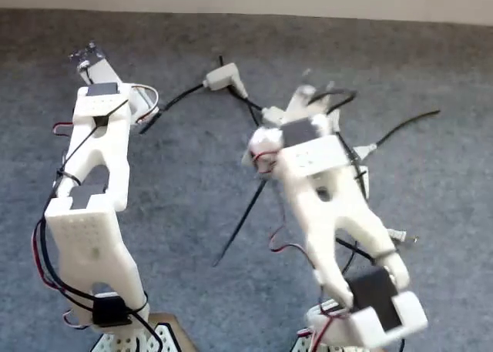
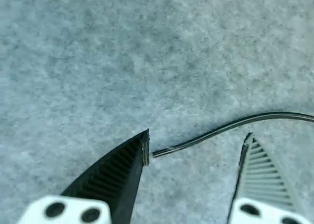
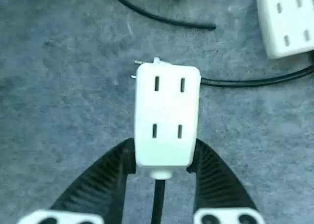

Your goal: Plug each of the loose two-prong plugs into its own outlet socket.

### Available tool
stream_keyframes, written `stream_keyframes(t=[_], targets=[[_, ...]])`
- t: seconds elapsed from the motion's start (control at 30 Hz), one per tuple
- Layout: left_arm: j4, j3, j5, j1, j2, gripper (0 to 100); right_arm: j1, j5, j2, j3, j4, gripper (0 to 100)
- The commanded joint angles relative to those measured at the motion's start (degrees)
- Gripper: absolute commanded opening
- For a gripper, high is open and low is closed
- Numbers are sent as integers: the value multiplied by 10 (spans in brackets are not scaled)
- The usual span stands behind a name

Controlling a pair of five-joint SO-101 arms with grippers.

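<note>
A white outlet block (image 3: 167, 113) with two sockets is held above the grey carpet, its black cord running back between my right gripper's fingers. My right gripper (image 3: 162, 160) is shut on the block's cord end, one black finger pressing each side. A second white outlet block (image 3: 287, 20) lies a little beyond it. In the high view a white two-prong plug (image 1: 223, 76) lies on the carpet between the two arms, to the left of my right gripper (image 1: 308, 98). My left gripper (image 2: 196, 140) stands open over bare carpet at the far left, with a black cable's cut end (image 2: 159, 152) between its fingers.
Black cables (image 1: 243, 213) cross the carpet around the right arm. Another small white plug (image 1: 397, 235) lies beside that arm's lower link, and a white connector (image 1: 368, 148) sits to its right. Bare carpet lies between the two arms toward the front.
</note>
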Motion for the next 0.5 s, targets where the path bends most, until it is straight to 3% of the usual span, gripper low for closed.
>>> stream_keyframes(t=[0.0, 0.1, 0.23, 0.47], targets=[[-22, -1, 8, -3, -34, 299, -54, -25, 47, 51, -95, 95], [-33, 0, 8, -2, -34, 299, -95, -29, 113, 51, -119, 111], [-33, -2, 8, 0, -34, 299, -127, -31, 188, 26, -116, 231], [-33, -5, 8, 0, -34, 299, -105, -12, 213, -126, 58, 283]])
